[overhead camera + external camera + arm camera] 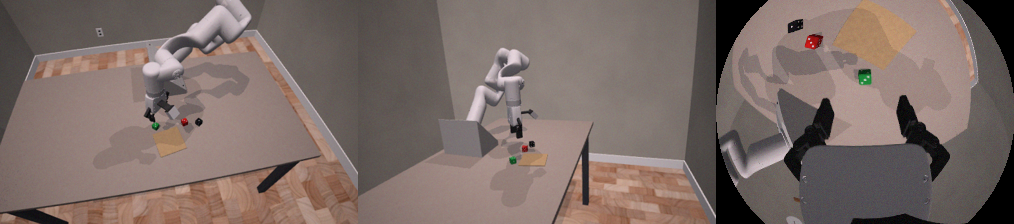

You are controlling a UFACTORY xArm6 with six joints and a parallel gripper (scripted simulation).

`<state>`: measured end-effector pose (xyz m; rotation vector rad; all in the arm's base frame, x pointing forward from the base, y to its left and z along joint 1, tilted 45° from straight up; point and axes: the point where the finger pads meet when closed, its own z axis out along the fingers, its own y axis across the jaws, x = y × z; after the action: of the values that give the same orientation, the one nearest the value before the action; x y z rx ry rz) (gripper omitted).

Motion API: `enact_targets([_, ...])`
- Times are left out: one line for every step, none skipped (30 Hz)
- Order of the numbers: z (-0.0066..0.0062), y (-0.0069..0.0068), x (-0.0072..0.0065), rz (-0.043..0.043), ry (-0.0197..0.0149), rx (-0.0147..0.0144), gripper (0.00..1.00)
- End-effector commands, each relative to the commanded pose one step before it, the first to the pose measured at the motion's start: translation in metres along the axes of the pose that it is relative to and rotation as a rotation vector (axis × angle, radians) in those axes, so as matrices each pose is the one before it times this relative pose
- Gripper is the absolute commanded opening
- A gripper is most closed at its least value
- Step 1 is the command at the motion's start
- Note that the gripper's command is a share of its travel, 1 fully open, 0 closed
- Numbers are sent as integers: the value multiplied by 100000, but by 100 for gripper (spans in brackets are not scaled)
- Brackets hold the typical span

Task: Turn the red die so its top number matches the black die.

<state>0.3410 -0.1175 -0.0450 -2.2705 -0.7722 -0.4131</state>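
The red die [184, 121] [525, 148] [813, 42] lies on the bare table, just off the far corner of the tan mat [169, 141] [533, 159] [876, 32]. The black die [199, 121] [532, 143] [796, 24] lies close beside it, also off the mat. A green die [155, 126] [512, 159] [865, 76] lies by the mat's other far corner. My gripper [150, 117] [518, 133] [864, 104] is open and empty. It hangs above the table, just behind the green die and to the side of the red die. The pips on the dice are visible in the wrist view.
The arm's grey wedge-shaped base mount [461, 141] stands at the back of the table. The table's near edge [180, 188] runs in front of the mat, with wooden floor [290, 199] beyond it.
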Motion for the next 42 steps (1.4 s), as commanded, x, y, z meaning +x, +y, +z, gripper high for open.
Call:
enact_targets([-132, 64, 146, -33, 247, -666, 100])
enact_targets([0, 0, 0, 0, 0, 0, 100])
enact_targets([0, 0, 0, 0, 0, 0, 100])
enact_targets([0, 0, 0, 0, 0, 0, 100])
enact_targets([0, 0, 0, 0, 0, 0, 100])
enact_targets([0, 0, 0, 0, 0, 0, 100])
enact_targets([0, 0, 0, 0, 0, 0, 100])
enact_targets([0, 0, 0, 0, 0, 0, 100])
enact_targets([7, 0, 0, -2, 1, -1, 100])
enact_targets([47, 0, 2, -10, 9, -5, 100])
enact_targets([117, 0, 5, -25, 22, -12, 100])
enact_targets([207, -1, 7, -43, 36, -22, 100])
enact_targets([326, -1, 12, -21, 18, -10, 100])
enact_targets([444, -2, 15, 0, 0, 0, 100])
enact_targets([545, -3, 19, 0, 0, 0, 100])
enact_targets([632, -3, 21, 1, -1, 0, 100])
enact_targets([699, -3, 25, -1, 1, 0, 100])
enact_targets([747, -4, 25, 1, -1, 0, 100])
enact_targets([772, -3, 27, -1, 2, 0, 100])
enact_targets([778, -4, 26, 1, -1, 0, 100])
enact_targets([0, 0, 0, 0, 0, 0, 100])
enact_targets([0, 0, 0, 0, 0, 0, 100])
enact_targets([762, -4, 27, 0, 1, 0, 100])
enact_targets([729, -4, 25, 0, 0, 0, 100])
enact_targets([678, -3, 24, 0, 0, 0, 100])
enact_targets([613, -3, 20, 1, -2, 0, 100])
enact_targets([536, -3, 19, 0, 0, 0, 100])
enact_targets([450, -2, 15, 0, 0, 0, 100])
enact_targets([358, -1, 13, -1, 1, 0, 100])
enact_targets([265, -1, 9, 0, 0, 0, 100])
enact_targets([177, -1, 6, 0, 0, 0, 100])
enact_targets([100, -1, 3, 0, -1, 0, 100])
enact_targets([40, 0, 1, 0, -1, 0, 100])
enact_targets([6, 0, 0, 0, 0, 0, 100])
enact_targets([0, 0, 0, 0, 0, 0, 100])
enact_targets([0, 0, 0, 0, 0, 0, 100])
enact_targets([0, 0, 0, 0, 0, 0, 100])
enact_targets([0, 0, 0, 0, 0, 0, 100])
enact_targets([0, 0, 0, 0, 0, 0, 100])
enact_targets([0, 0, 0, 0, 0, 0, 100])
enact_targets([0, 0, 0, 0, 0, 0, 100])
enact_targets([0, 0, 0, 0, 0, 0, 100])
